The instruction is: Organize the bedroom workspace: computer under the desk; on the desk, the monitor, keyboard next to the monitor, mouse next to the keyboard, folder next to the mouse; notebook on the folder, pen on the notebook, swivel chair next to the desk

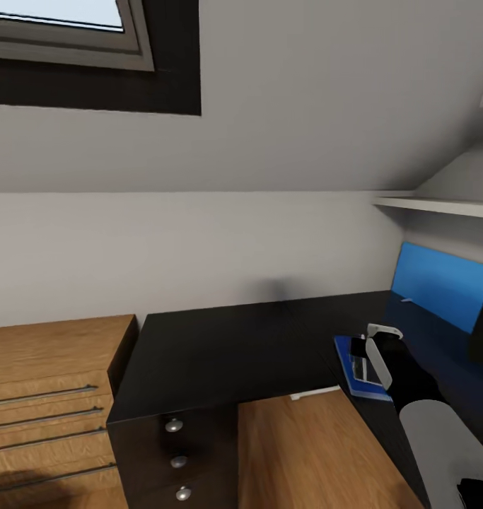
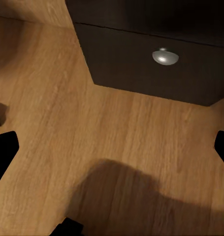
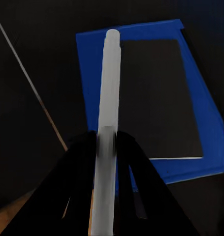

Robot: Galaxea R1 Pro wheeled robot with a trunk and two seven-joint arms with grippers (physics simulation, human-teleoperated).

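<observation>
My right gripper (image 1: 368, 357) is shut on the pen (image 1: 377, 364), a white-silver stick, and holds it just above the blue folder (image 1: 345, 364) on the right wing of the black desk (image 1: 220, 346). In the right wrist view the pen (image 3: 109, 93) runs out from between the black fingers (image 3: 84, 164) over the folder (image 3: 92, 59). The dark-grey notebook (image 3: 161, 98) lies flat on the folder, beside the pen. Down near the wood floor, my left gripper (image 2: 112, 147) is open and holds nothing.
The desk's black drawer unit (image 1: 177, 459) with round silver knobs (image 2: 165, 56) stands in front of me. A light-wood drawer chest (image 1: 43, 396) is at the left. A blue wall panel (image 1: 443, 283) and a white shelf (image 1: 439, 205) are behind the desk's right wing.
</observation>
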